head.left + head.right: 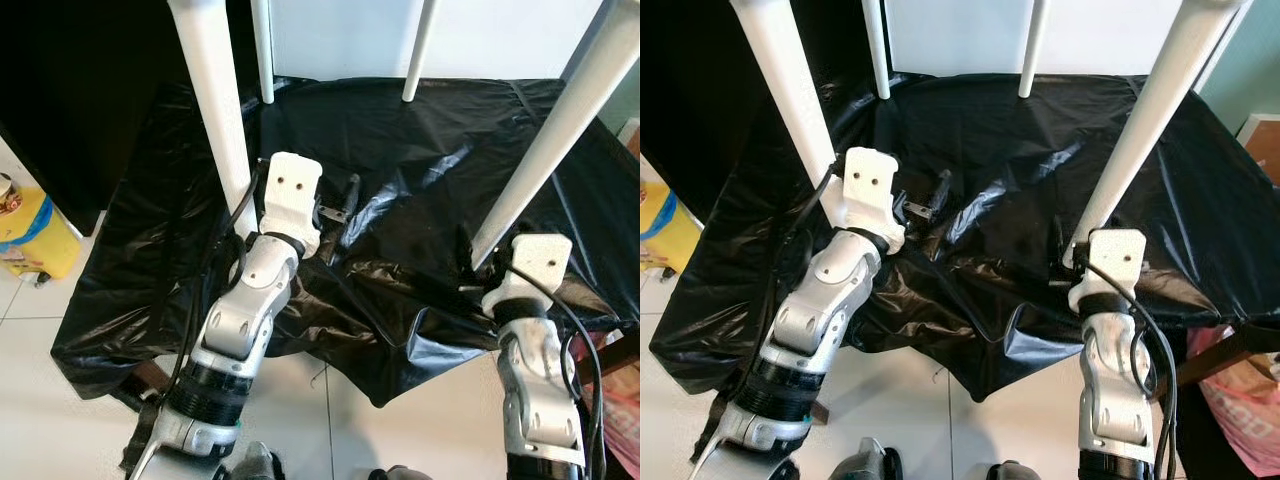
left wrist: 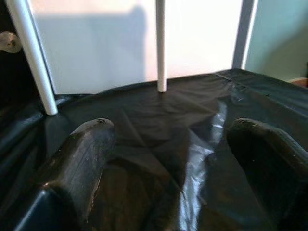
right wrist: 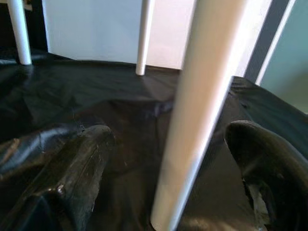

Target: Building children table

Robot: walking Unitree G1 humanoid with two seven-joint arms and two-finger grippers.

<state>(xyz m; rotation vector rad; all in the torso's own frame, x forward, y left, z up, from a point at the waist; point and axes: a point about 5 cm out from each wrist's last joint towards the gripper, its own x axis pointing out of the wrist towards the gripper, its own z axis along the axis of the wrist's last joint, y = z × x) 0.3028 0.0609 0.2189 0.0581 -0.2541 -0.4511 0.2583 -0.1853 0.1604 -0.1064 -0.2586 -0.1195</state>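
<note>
A small table stands on a black plastic sheet [image 1: 420, 150], with white legs standing up from it. My right gripper [image 3: 168, 137] is open around the base of the near-right leg [image 1: 550, 140]; the leg [image 3: 197, 106] stands between the two fingers with a gap on each side. My left gripper [image 2: 168, 130] is open and holds nothing. It hovers above the sheet just right of the near-left leg [image 1: 215, 110]. The two far legs [image 1: 263, 50] [image 1: 420, 50] stand at the back edge.
A yellow container [image 1: 30, 235] stands on the white tiled floor [image 1: 60, 420] at the left. A pink bag [image 1: 1240, 400] and a dark wooden piece [image 1: 1230, 350] sit at the lower right. A white panel [image 1: 960, 30] stands behind the table.
</note>
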